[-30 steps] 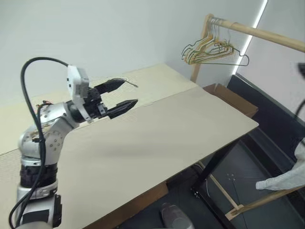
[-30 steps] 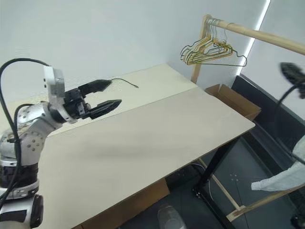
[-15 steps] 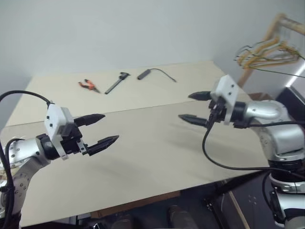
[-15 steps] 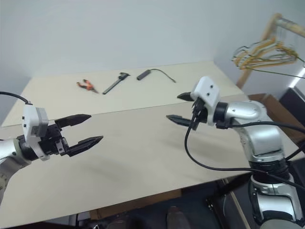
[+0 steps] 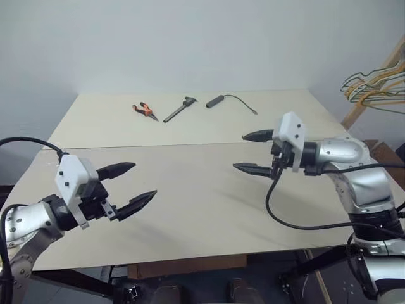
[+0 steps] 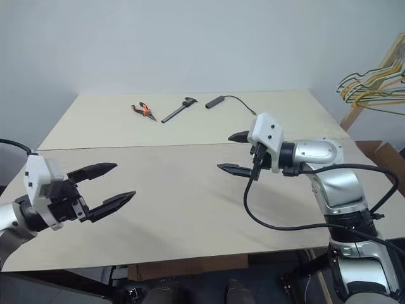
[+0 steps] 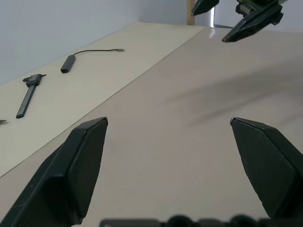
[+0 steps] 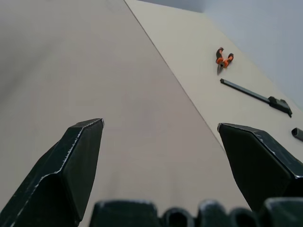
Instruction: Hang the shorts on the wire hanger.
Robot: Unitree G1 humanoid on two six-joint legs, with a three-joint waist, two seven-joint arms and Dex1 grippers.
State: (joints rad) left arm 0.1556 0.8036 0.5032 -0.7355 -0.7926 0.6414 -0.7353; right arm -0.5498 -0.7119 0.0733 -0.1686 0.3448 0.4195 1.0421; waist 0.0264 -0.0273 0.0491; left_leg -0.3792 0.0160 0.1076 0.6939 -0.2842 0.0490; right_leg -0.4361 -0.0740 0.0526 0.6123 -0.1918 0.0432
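The left gripper [image 5: 135,183] is held above the near left part of the table [image 5: 190,209], its two black fingers spread wide and nothing between them. The right gripper [image 5: 253,152] is held above the table's right half, likewise spread wide and empty, with a black cable [image 5: 278,209] looped beneath its wrist. The two grippers are pointed roughly toward each other and are well apart; neither is in contact with the table surface.

The table is made of two pale beige boards joined along a seam [image 5: 158,147] that runs across it between the grippers and the far edge. On the far board, near the wall, three items are laid in a row: orange-handled pliers [image 5: 145,111], a dark caliper [image 5: 180,109] just beside them, and a short black cylindrical piece with a thin lead [image 5: 229,101] beside that.

Beyond the table's right far corner, a bunch of yellowish and grey wire hangers [image 5: 376,85] is seen hung against a slanted wooden post [image 5: 370,88]. Whether the single dark wire hanger of the task is among them cannot be told. The shorts cannot be located on the table.
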